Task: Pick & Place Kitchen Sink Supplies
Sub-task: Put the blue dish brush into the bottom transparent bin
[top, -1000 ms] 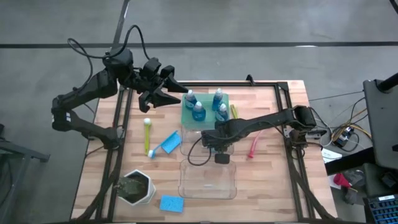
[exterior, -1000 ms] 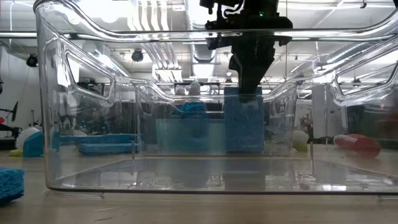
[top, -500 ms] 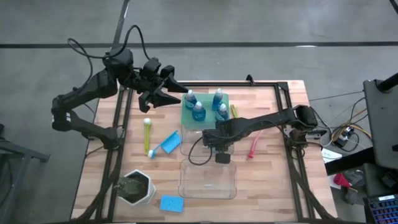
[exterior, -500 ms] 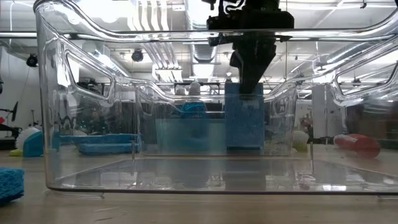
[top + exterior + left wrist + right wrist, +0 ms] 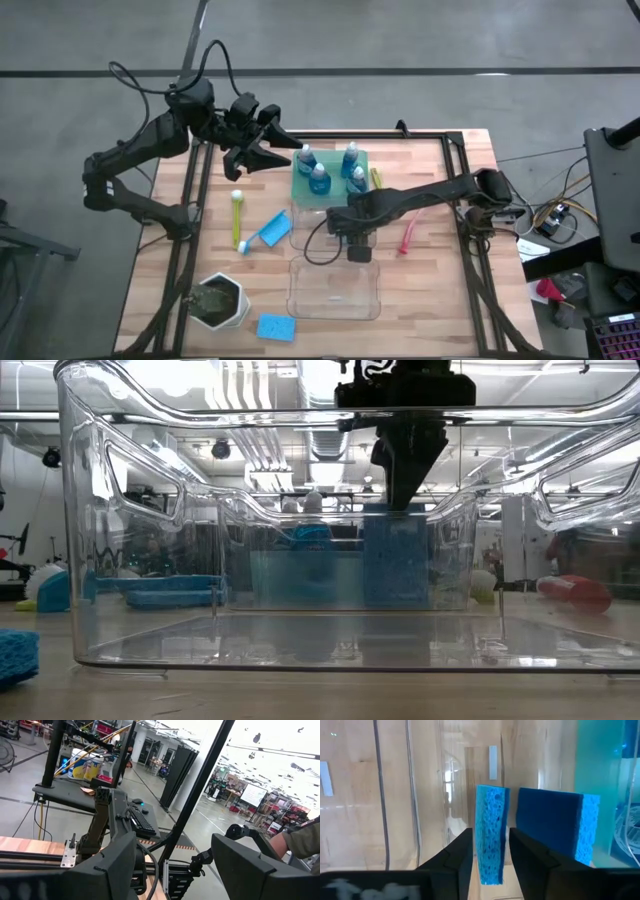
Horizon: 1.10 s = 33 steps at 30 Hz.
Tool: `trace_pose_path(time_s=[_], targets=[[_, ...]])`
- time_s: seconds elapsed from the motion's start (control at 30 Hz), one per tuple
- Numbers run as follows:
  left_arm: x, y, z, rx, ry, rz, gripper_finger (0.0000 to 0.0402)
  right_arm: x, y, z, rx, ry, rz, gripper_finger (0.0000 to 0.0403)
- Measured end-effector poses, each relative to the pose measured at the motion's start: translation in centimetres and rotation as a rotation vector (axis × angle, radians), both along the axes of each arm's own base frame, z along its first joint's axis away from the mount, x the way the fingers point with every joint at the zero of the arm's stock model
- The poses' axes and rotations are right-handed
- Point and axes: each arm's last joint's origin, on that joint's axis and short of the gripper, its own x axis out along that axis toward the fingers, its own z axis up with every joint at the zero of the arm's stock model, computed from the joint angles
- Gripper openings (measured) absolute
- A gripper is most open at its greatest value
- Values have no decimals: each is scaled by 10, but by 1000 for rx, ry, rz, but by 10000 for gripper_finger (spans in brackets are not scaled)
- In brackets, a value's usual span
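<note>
A bright blue sponge (image 5: 490,835) stands on its narrow edge on the floor of the far clear bin (image 5: 312,222), beside a second upright sponge (image 5: 555,832). My right gripper (image 5: 490,857) points down into that bin. It is open, with a finger on either side of the first sponge's top and a thin gap showing. In the low view its tips (image 5: 405,500) end just over the sponge (image 5: 395,560). My left gripper (image 5: 268,148) waits open, high over the table's far left. One more sponge lies flat on the table.
Several blue bottles stand on the green tray (image 5: 298,185) behind the far bin. A second clear bin (image 5: 335,300) sits in front. A yellow-green brush (image 5: 237,215) lies left of the bins, a pink-red brush (image 5: 408,238) right of them. A white pot of greenery (image 5: 220,300) stands near left.
My right gripper has opened and let go of the sponge without moving away. The sponge has sunk a little from the fingertips and now stands on the bin floor.
</note>
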Motion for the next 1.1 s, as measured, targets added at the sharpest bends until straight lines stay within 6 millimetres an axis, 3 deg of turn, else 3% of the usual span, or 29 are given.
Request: trace_pose_path(time_s=[0.2,0.4,0.83,1.1], targets=[[0,0,0,1,-1,0,250,-3,0,7,2,-15,2,139],[0,0,-4,-10,39,-6,250,-13,0,29,12,-77,-1,148],[-2,-1,-38,-101,397,1,246,-45,-5,93,32,-338,-100,144],[-10,1,-60,-87,629,143,246,-66,-12,123,-23,-477,-203,131]])
